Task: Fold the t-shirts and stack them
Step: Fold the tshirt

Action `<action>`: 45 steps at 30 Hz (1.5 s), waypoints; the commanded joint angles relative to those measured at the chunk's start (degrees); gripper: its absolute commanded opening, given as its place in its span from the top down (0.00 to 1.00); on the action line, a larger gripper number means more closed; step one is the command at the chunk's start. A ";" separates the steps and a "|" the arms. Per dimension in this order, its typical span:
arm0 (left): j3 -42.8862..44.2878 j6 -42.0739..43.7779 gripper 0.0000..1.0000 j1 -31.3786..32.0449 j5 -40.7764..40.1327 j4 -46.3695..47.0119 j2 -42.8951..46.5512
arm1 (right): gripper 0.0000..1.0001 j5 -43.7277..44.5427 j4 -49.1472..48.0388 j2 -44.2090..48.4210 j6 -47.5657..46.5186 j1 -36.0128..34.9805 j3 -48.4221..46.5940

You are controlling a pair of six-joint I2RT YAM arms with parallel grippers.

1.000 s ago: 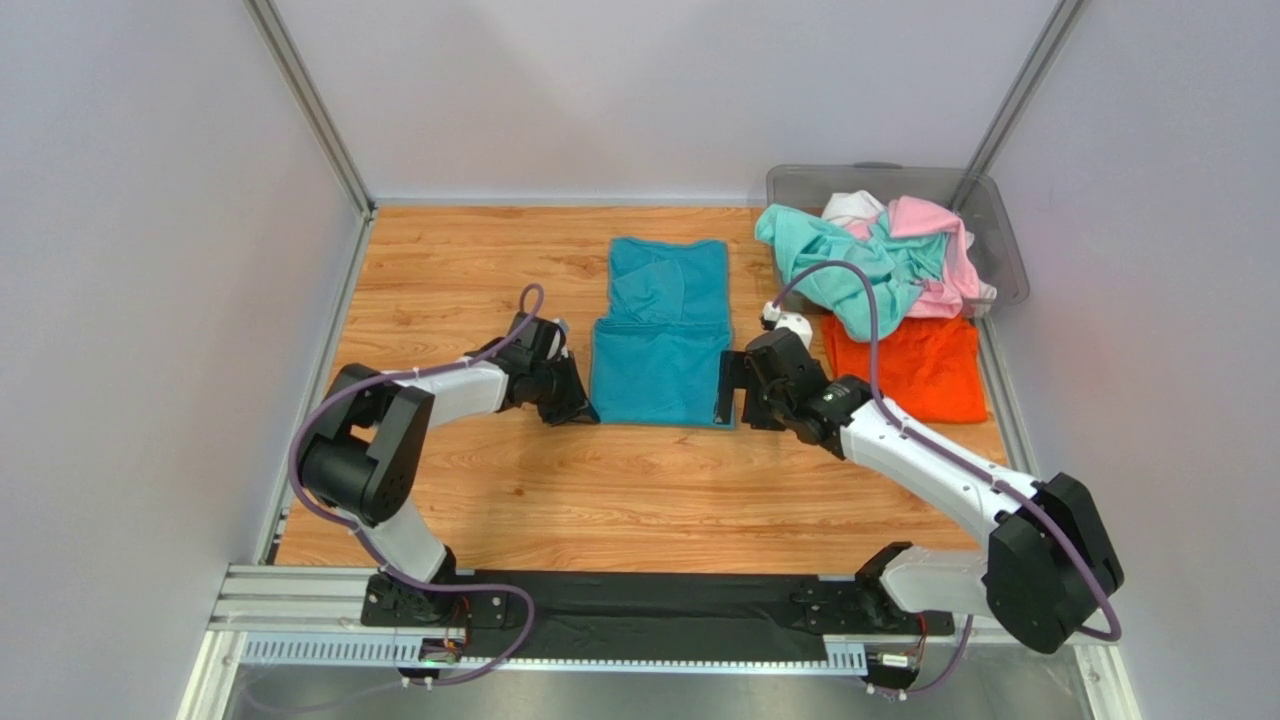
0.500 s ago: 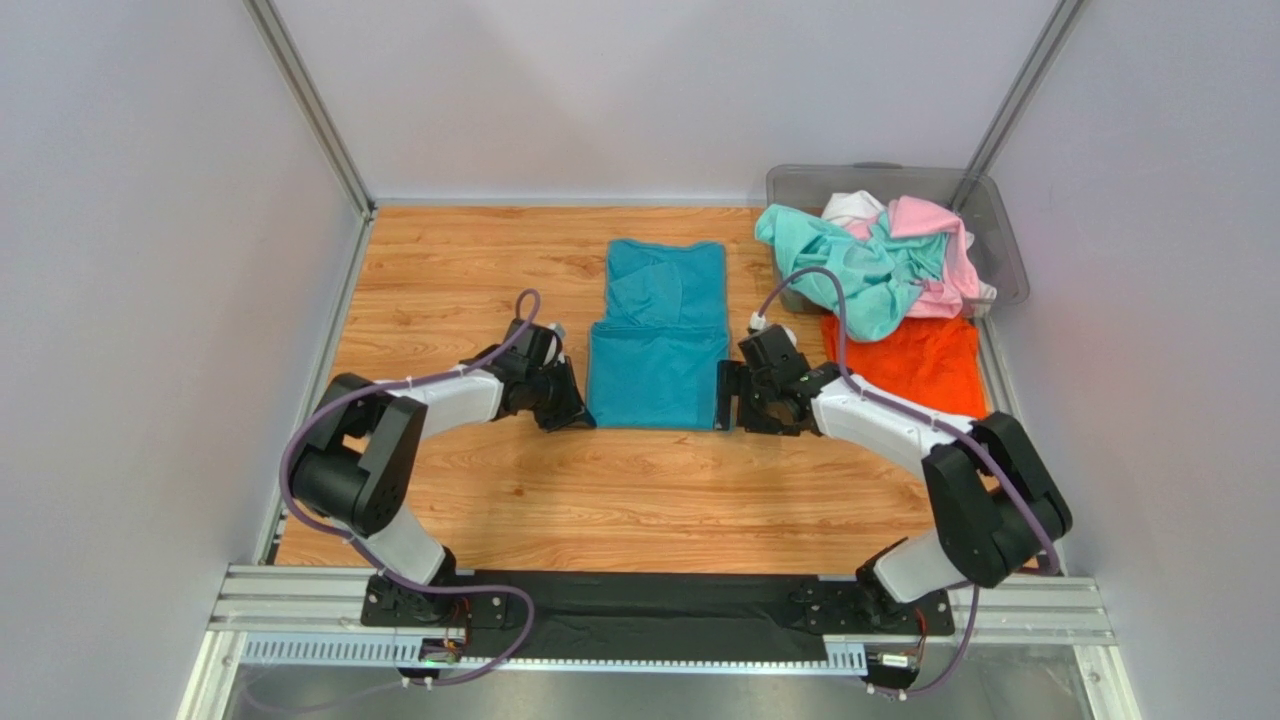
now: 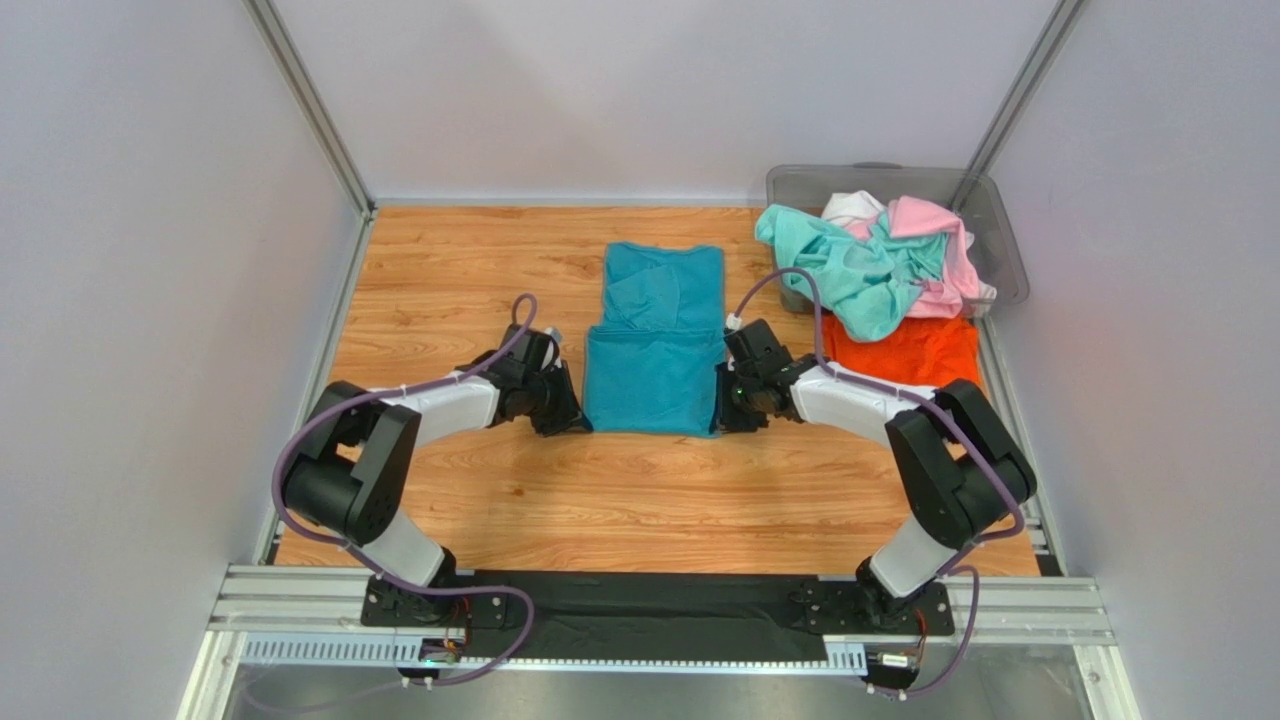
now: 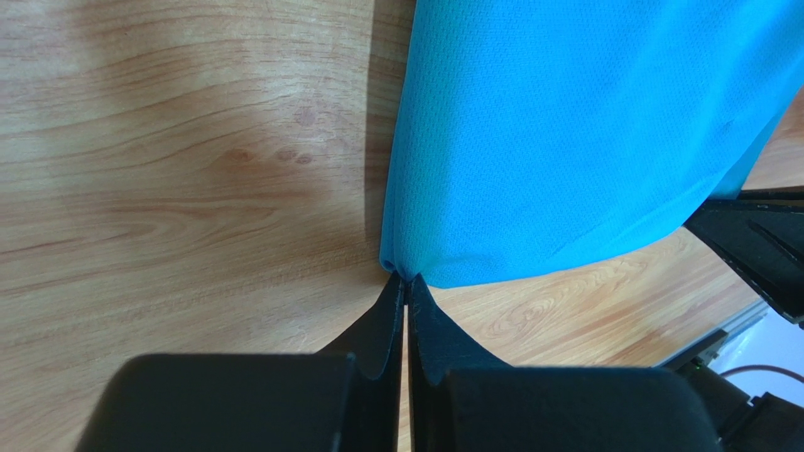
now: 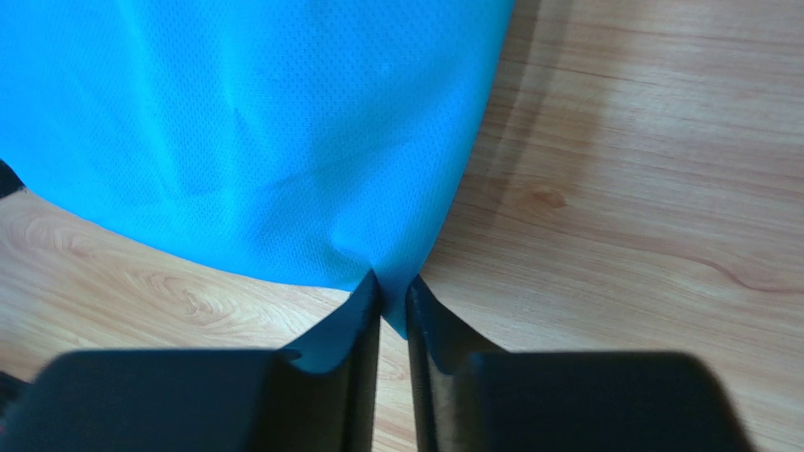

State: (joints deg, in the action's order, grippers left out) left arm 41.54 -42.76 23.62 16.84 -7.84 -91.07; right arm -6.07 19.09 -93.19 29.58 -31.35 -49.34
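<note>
The teal-blue t-shirt (image 3: 654,353) lies partly folded in the middle of the wooden table. My left gripper (image 3: 579,414) is shut on its near-left corner; in the left wrist view the fingertips (image 4: 406,281) pinch the cloth (image 4: 566,132) tight. My right gripper (image 3: 727,408) is at the near-right corner, its fingers nearly together with the corner of the cloth (image 5: 255,132) caught between them (image 5: 393,294). The orange t-shirt (image 3: 920,354) lies flat at the right. Mint-green (image 3: 849,267), pink (image 3: 944,248) and white (image 3: 852,204) t-shirts are heaped at the back right.
A grey translucent bin (image 3: 995,207) stands in the back right corner, with the heap of shirts spilling over its front edge. Metal posts and white walls close in the table on three sides. Bare wood lies near the arms' bases and at the back left.
My right gripper has moved left to the teal-blue shirt's near-right corner and closed from wide open onto it. My left gripper has finished closing on the near-left corner.
</note>
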 commanded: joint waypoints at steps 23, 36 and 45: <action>-6.65 -2.50 1.00 5.39 -12.27 -38.83 67.06 | 1.00 -25.22 13.16 34.99 12.51 -21.37 7.16; 1.17 -1.27 1.00 5.39 -16.66 -35.77 62.42 | 1.00 -24.44 13.34 41.07 17.26 -22.61 4.34; 2.41 -0.66 1.00 5.39 -18.77 -24.52 51.09 | 1.00 -24.96 12.47 42.30 12.78 -9.97 5.13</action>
State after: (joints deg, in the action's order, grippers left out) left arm 41.43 -44.62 29.23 1.83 -39.53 -37.67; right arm -30.06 30.94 -52.31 44.49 -44.38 -42.72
